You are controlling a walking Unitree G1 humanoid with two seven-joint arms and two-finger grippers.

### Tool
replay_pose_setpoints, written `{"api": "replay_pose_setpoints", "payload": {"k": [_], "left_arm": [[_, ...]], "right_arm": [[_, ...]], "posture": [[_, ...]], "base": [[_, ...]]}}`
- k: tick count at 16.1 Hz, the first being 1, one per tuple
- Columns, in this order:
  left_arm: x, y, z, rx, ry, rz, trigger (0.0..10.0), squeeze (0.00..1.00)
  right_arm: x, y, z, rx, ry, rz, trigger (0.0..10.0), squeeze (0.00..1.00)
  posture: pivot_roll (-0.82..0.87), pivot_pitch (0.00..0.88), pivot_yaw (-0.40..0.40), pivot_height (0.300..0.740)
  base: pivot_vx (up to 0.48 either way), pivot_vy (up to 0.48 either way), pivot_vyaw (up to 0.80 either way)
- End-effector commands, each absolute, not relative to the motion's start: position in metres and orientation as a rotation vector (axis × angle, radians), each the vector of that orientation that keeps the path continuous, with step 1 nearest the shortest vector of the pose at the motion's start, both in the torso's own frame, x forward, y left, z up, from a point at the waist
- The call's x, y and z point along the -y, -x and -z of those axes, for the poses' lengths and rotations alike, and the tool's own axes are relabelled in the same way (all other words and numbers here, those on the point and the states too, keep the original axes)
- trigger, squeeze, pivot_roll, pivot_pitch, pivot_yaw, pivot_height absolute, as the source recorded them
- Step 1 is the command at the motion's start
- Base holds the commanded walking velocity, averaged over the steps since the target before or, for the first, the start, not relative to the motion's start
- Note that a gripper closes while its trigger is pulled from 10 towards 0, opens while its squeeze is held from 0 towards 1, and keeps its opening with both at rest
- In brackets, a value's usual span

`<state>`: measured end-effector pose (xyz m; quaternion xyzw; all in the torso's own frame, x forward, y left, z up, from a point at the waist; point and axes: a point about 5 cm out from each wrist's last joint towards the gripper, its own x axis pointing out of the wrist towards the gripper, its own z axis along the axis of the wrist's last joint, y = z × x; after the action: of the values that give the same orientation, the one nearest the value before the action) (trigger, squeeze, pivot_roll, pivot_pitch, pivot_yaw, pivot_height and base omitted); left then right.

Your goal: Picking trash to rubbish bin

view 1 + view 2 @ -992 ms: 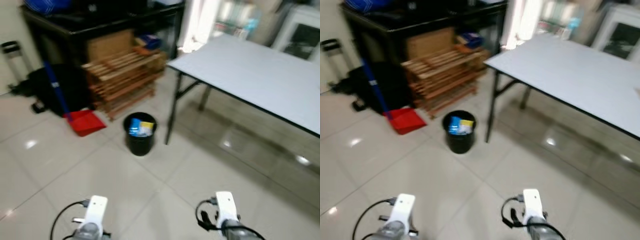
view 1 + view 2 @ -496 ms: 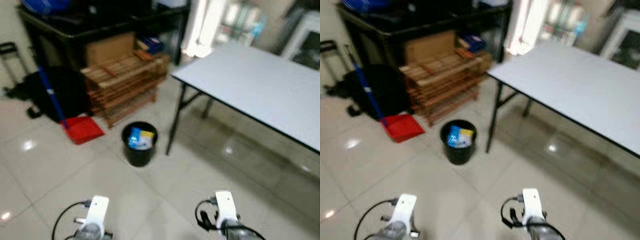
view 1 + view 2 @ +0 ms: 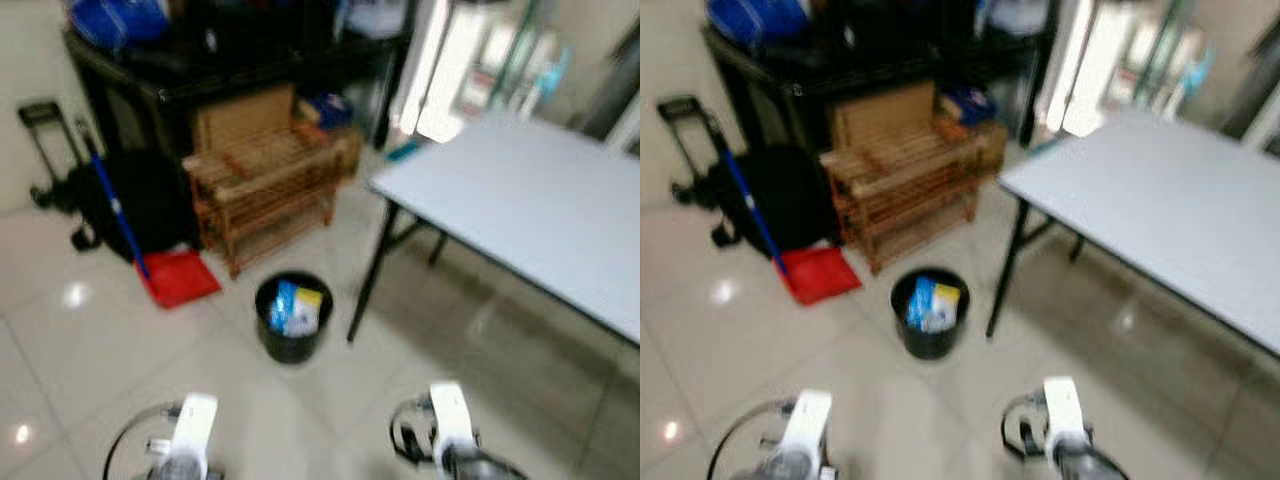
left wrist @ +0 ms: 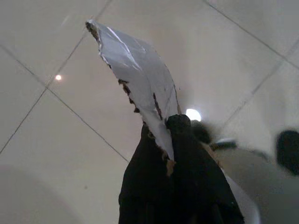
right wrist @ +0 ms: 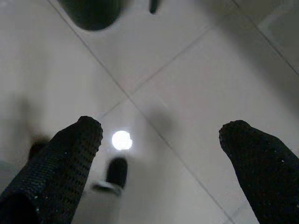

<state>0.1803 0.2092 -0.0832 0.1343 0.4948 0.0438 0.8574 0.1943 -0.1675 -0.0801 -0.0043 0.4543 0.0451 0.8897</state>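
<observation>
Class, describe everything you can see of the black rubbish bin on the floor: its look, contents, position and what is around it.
The rubbish bin is a small, round, black bucket, seemingly plastic, standing upright on the pale tiled floor. It has no lid. Blue and yellow packaging sits inside, filling much of the opening. It stands beside the black leg of the grey table, in front of the wooden rack, with the red dustpan to one side. Nothing visibly touches it apart from the floor. The picture is blurred.
</observation>
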Motion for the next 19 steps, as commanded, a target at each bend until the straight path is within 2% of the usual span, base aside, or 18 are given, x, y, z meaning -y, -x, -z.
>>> {"api": "replay_pose_setpoints", "payload": {"k": [1,11,19], "left_arm": [[-0.2140,-0.1811,0.0819,-1.039,-0.303,-0.094,10.0,0.00],[-0.2142,-0.1824,0.0813,-1.037,-0.304,-0.090,10.0,0.00],[-0.2148,-0.1823,0.0812,-1.038,-0.288,-0.109,10.0,0.00]], "right_arm": [[0.1621,-0.1946,0.0803,-0.939,-0.014,-0.093,10.0,0.00],[0.1631,-0.1962,0.0794,-0.933,-0.045,-0.069,10.0,0.00],[0.1658,-0.1957,0.0793,-0.926,-0.064,-0.058,10.0,0.00]], "posture": [[0.03,0.002,-0.083,0.740],[0.03,0.000,-0.082,0.740],[0.03,0.031,-0.089,0.740]], "base": [[0.435,0.000,0.00],[0.434,0.000,0.00],[0.434,0.000,-0.08]]}}
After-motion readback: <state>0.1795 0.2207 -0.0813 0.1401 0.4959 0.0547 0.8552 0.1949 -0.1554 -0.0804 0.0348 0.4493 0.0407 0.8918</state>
